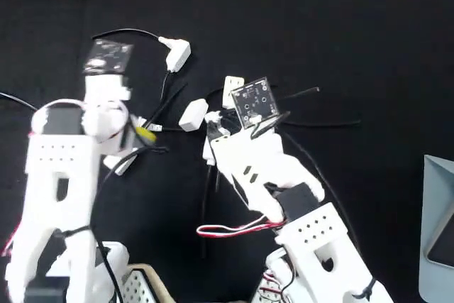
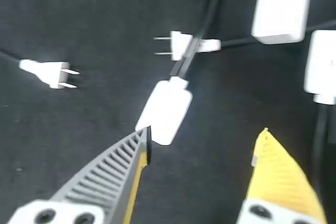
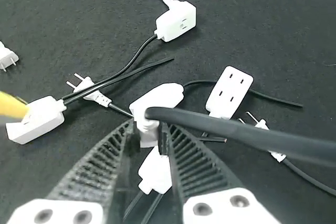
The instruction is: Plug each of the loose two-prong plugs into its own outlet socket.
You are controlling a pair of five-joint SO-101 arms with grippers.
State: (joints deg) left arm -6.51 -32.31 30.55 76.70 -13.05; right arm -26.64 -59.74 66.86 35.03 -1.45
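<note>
My right gripper (image 3: 149, 125) is clamped on a white two-prong plug (image 3: 153, 171): light, hard, slick plastic, best pinched on its flat sides. My left gripper (image 2: 206, 134) gapes, an outlet socket (image 2: 165, 109) just ahead.

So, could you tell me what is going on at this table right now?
Two arms are working on plugs and outlets. The right gripper is shut on a white connector held in the air above an outlet block; it is not seated. The left gripper hangs open over a second block. A plug and a second plug lie loose on the table, prongs bare.
</note>
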